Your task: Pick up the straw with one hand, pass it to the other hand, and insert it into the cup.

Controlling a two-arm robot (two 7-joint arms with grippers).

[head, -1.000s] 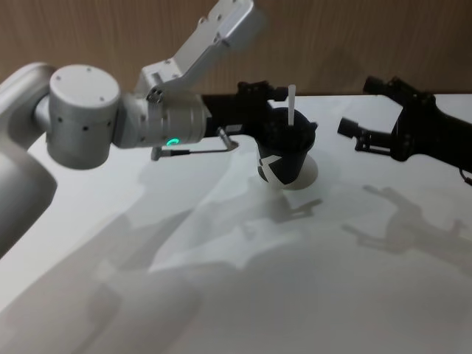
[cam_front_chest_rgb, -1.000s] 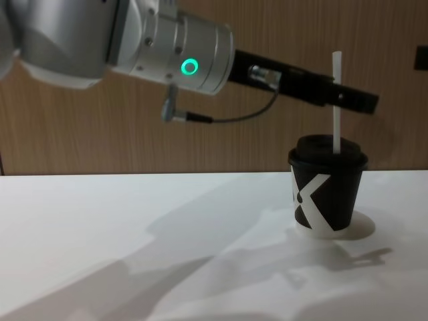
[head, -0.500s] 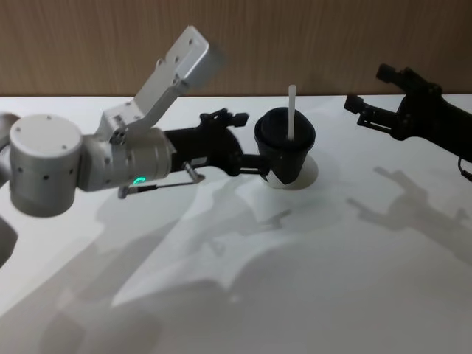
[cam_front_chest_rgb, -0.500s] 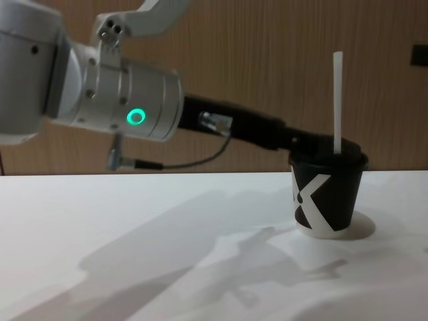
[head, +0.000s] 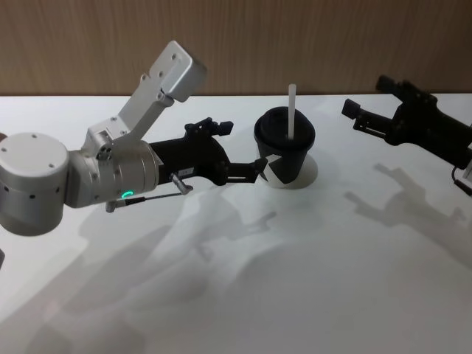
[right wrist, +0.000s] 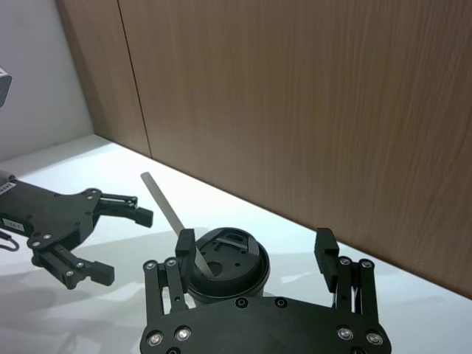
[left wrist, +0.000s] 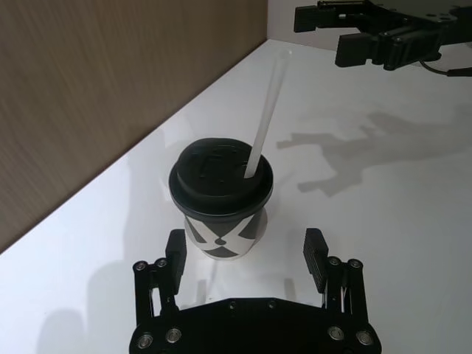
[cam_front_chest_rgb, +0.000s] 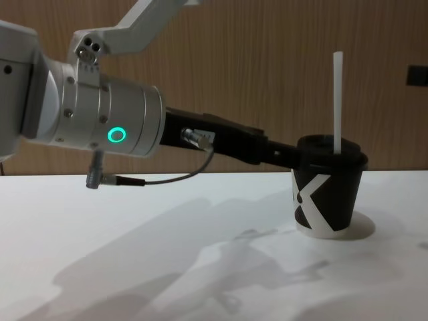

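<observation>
The cup [head: 284,151], black paper with a white X pattern and a black domed lid, stands at the table's far middle. The white straw [head: 290,110] stands upright through its lid and nothing grips it. My left gripper [head: 247,145], with the silver wrist and green ring, is open just left of the cup at mid-height. In the left wrist view its fingers [left wrist: 315,251] spread wider than the cup [left wrist: 221,199], just short of it. My right gripper [head: 363,96], all black, hovers open to the right of the cup, well apart; its wrist view looks down on the lid [right wrist: 225,273] and straw [right wrist: 169,214].
The white table [head: 310,280] carries only the arms' shadows in front of the cup. A wooden wall [head: 310,37] runs along its far edge, close behind the cup. A thin black cable [cam_front_chest_rgb: 154,178] hangs under the left wrist.
My left gripper has let go of the straw, dropped from above the lid and drawn back left. The straw stays standing in the cup. The right gripper has barely shifted.
</observation>
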